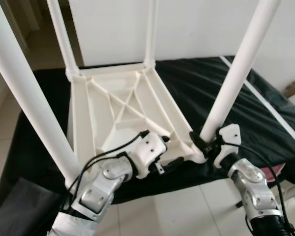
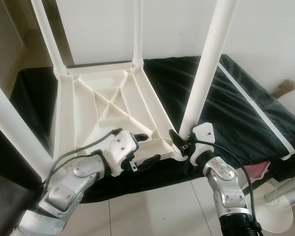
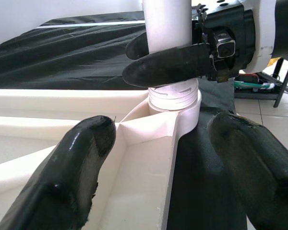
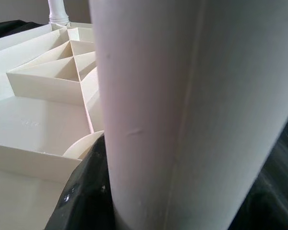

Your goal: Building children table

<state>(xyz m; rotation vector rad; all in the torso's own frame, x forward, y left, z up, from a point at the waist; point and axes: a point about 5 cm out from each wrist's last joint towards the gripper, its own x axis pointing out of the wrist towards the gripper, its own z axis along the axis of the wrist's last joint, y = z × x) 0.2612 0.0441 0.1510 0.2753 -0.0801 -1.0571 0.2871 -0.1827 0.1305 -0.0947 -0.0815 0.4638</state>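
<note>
The white plastic children's tabletop lies upside down on a black cloth that covers a low surface, ribbed underside up, with four white legs standing from its corners. The right gripper is clenched around the near right leg just above its corner socket. The left gripper is released, its fingers spread on either side of the tabletop's near edge beside that socket.

The chief risk is the leg seating crooked. The right gripper holds it very low, so the long part above has plenty of leverage, and a small wrist twist could tilt it and jam or strip the slotted collar at the socket. A second risk is the whole tabletop sliding on the cloth if the right arm pushes or turns while the left gripper is not yet clamped on the edge; the tabletop's near corner sits close to the cloth's near edge, so a slide that way could tip it off.

The left wrist view shows the joint itself: the slotted collar of the socket, and one black finger of the right gripper wrapped across the leg. The head views give the layout of all four legs. The right wrist view shows the leg up close and, past it, the triangular ribs.
</note>
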